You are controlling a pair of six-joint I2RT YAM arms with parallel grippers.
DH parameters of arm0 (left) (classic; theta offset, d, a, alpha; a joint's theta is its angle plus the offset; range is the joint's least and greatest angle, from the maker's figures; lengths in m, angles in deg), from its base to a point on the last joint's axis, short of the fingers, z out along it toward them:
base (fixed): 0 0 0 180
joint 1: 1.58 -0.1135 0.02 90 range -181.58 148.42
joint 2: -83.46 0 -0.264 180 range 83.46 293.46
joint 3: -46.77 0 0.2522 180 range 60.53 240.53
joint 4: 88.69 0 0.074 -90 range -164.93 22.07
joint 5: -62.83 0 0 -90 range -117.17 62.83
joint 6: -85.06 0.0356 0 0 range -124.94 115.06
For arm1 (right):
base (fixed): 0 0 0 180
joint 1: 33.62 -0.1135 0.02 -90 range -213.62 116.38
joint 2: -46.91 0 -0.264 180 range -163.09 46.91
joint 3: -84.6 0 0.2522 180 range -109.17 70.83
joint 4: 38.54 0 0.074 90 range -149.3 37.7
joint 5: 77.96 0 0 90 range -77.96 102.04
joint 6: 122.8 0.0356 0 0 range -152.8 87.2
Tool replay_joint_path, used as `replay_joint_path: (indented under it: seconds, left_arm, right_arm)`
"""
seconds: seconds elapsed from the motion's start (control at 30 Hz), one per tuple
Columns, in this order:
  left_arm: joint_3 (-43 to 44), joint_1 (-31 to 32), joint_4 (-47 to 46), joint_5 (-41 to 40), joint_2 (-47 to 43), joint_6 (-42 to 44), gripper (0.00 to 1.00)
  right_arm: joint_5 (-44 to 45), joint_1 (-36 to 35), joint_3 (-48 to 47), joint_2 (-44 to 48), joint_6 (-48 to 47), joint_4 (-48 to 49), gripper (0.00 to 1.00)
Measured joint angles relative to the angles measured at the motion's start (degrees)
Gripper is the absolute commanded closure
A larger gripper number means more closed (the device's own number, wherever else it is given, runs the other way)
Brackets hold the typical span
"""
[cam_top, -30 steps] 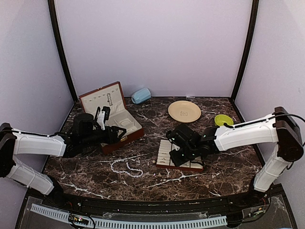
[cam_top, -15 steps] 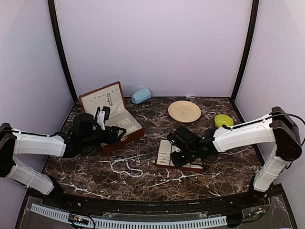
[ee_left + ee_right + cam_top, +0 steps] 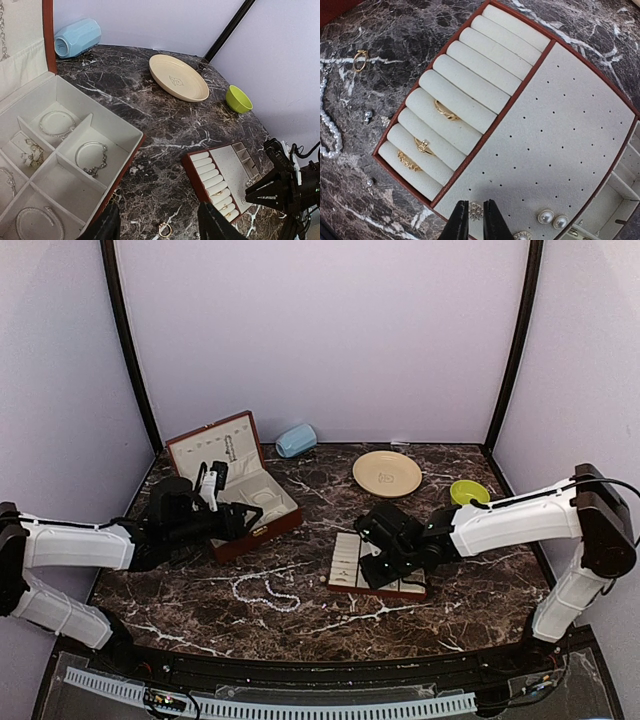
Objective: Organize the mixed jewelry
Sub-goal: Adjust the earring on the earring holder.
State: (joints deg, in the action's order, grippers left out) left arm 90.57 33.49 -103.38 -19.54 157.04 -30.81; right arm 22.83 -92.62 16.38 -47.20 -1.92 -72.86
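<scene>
**Right gripper at the earring pad; left gripper idle by the jewelry box**

The right gripper (image 3: pixel 475 220) stands at the near edge of the slotted tray (image 3: pixel 485 112). Its jaws are almost together, with one small floral stud (image 3: pixel 475 211) between the tips. I cannot tell whether the stud is pinched or already resting on the pad. In my judgement it is here because the pad's holes take earring posts.

Just beside it on the pad are two pearl studs (image 3: pixel 545 216) and one sparkling stud (image 3: pixel 521 235). That makes four earrings in all at this edge.

The tray's ring side has about ten rolls by my count. Three gold rings (image 3: pixel 446 111) are wedged upright in three separate slots, and the other slots are unfilled.

Unsorted items lie on the counter (image 3: pixel 400 25) left of the tray:
- One loose gold ring (image 3: pixel 360 57).
- One pearl strand (image 3: pixel 332 132), only partly in view.
- At least three tiny silvery pieces (image 3: pixel 367 116).

The left gripper (image 3: pixel 159 220) is partly open and holds nothing. It hangs well above the counter beside the open jewelry box (image 3: pixel 125 132). A gold ring, likely the same loose one, shows between its fingers in the wrist view but lies out by the tray, so the gripper is not yet placed for a pick.

The box shows four bracelets (image 3: pixel 57 122), one to a compartment, and one cluster of earrings (image 3: pixel 30 152).

At the far side, well apart, are one plate (image 3: pixel 177 77), one green bowl (image 3: pixel 238 98) and one blue cup (image 3: pixel 77 37) lying on its side.
</scene>
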Motion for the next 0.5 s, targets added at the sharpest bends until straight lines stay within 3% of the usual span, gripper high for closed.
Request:
replay_joint_path:
  seconds: [0.27,0.5]
  left_arm:
    - [-0.1,-0.3,3.0,-2.2,-4.4,1.0,0.4]
    - [2.3,-6.5,14.3,-1.4,-9.7,3.3,0.27]
  right_arm:
    - [-0.9,3.0,0.0,4.9,0.9,-0.1,0.65]
    - [-2.3,3.2,-1.1,5.6,-1.5,-2.0,0.61]
